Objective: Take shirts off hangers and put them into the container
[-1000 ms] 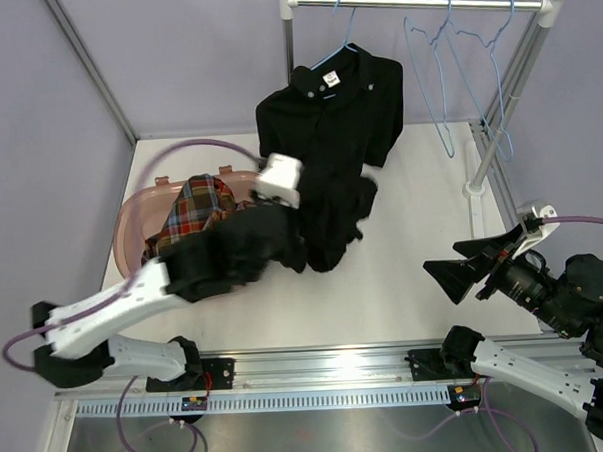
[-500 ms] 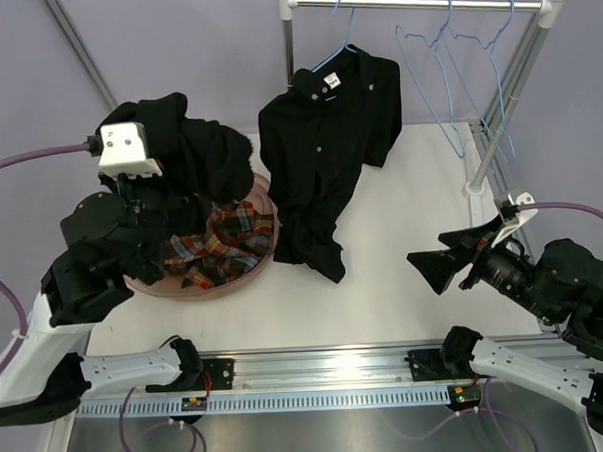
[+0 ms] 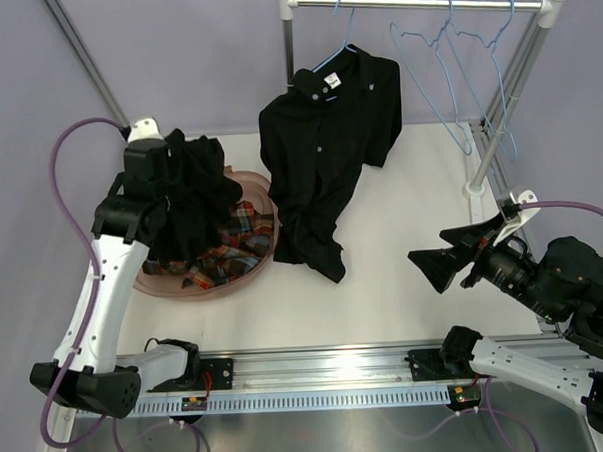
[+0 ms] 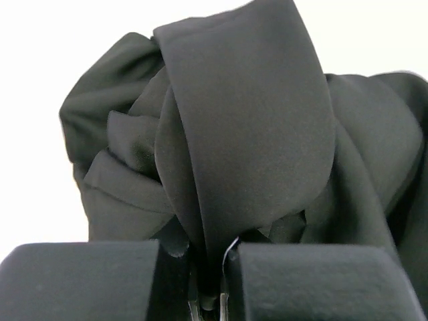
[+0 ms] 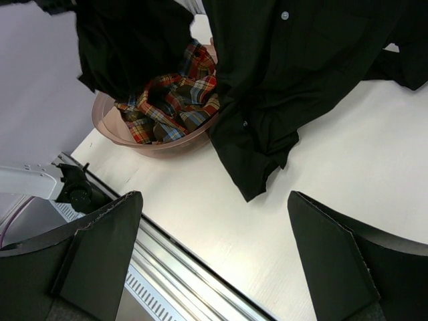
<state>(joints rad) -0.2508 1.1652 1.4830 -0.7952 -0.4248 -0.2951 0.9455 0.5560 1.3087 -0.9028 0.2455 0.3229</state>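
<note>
**Setting.** White table (image 3: pixel 411 221), lilac walls (image 3: pixel 194 61), a rail (image 3: pixel 417 1) across the far right.

**Tub** (image 3: pixel 199 289). Far left of the table. Its far rim is hidden behind cloth and arm. It holds the plaid shirt (image 3: pixel 234 247), which is partly covered.

**Held shirt** (image 3: pixel 192 186). Black and bunched, it hangs over the tub's left half. The left gripper (image 4: pixel 208 271) is pinched tight on one fold (from overhead its fingers are lost in the cloth).

**Hung shirt** (image 3: pixel 328 135). Black, on a hanger (image 3: pixel 351 34) at the rail's left end. Its tail is crumpled on the table just beside the tub's right rim; contact cannot be told.

**Bare hangers** (image 3: pixel 416 76). Two, on the rail to the right. The thin wire is faint against the wall.

**Right gripper** (image 5: pixel 214 200). Jaws wide apart and holding nothing, over the near right. Its arm is cut off by the frame edge. White tabletop shows between it and the tail.
</note>
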